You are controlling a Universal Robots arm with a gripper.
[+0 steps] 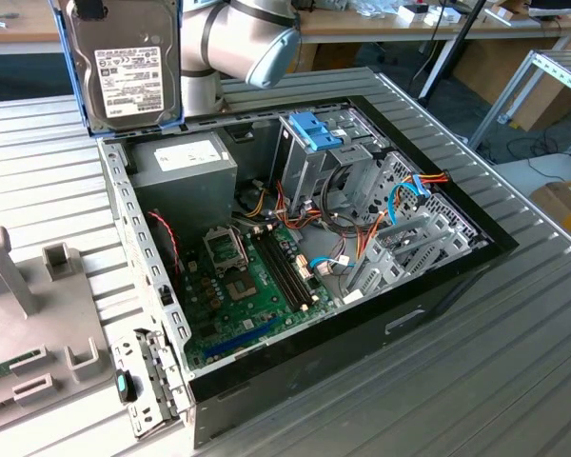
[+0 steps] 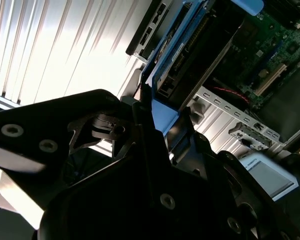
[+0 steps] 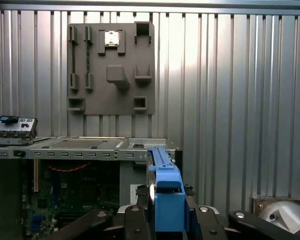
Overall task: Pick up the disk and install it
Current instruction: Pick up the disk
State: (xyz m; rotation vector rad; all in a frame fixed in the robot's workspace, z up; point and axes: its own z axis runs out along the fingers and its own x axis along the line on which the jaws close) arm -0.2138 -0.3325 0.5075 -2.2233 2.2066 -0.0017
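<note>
Right now, in the exterior view, the disk (image 1: 126,67) is hanging upright in the air with its label side facing the camera. It is sitting above the far corner of the open computer case (image 1: 362,333), toward the exterior view's left, and the arm (image 1: 243,38) is standing just behind it. It is hovering over the power supply (image 1: 186,164), well apart from the drive cage (image 1: 314,162) with its blue bracket (image 1: 316,131). The main risk, as I am judging it, is a slip or twist. The hold is acting on smooth plastic at one edge, so the disk's weight could be levering it round. A tilted disk could be catching on the cage's rim or on the cables (image 1: 400,200) crowding beside it.

In the second wrist view, the gripper (image 2: 162,125) is clamping the disk by its blue rail (image 2: 165,112). The jaws are standing narrowly apart, and the black fingers (image 2: 182,137) are pressing against the plastic with no gap showing.

In the first wrist view, the rail is rising between the fingers, which are flanking it tightly on both sides. Beyond it, a grey fixture plate (image 3: 112,70) is lying on the ribbed table (image 3: 230,100), and the motherboard (image 3: 65,195) is showing inside the case.
</note>
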